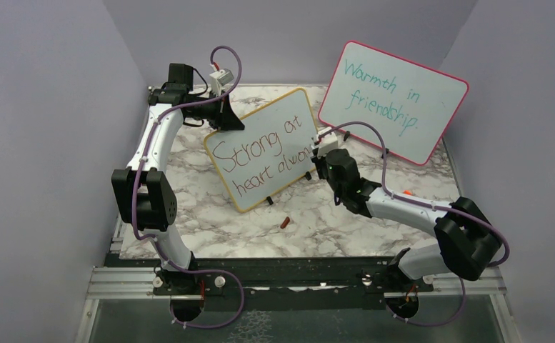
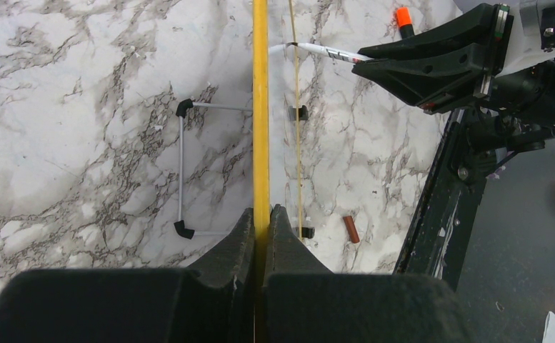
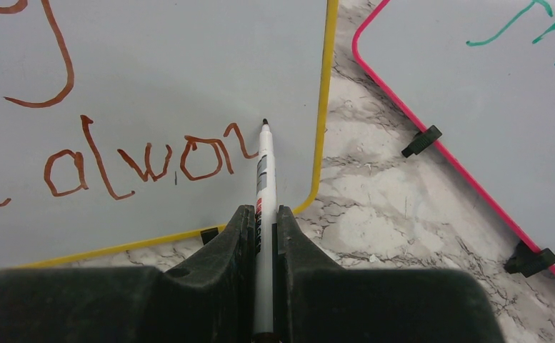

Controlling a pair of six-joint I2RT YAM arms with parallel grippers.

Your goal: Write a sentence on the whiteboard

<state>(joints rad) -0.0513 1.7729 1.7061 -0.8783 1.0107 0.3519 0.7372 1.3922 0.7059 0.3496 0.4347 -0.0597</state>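
While the whiteboard (image 1: 260, 123) stood tilted at the centre of the top view on the marble table (image 1: 331, 221), the left fingers (image 2: 235, 246) were clamped on its yellow frame at its upper left edge. The right fingers (image 3: 230, 239), closed around a white marker (image 3: 263, 179), held its tip near the board's lower right corner, just after the red-brown sentence (image 1: 249, 153), "Strong at heart alwa". A pink board (image 1: 392, 100) stood at the upper right.

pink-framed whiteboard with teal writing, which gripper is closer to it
Right. The right gripper holds a white marker beside the pink-framed whiteboard; the left gripper clamps the yellow-framed whiteboard's top edge, farther off.
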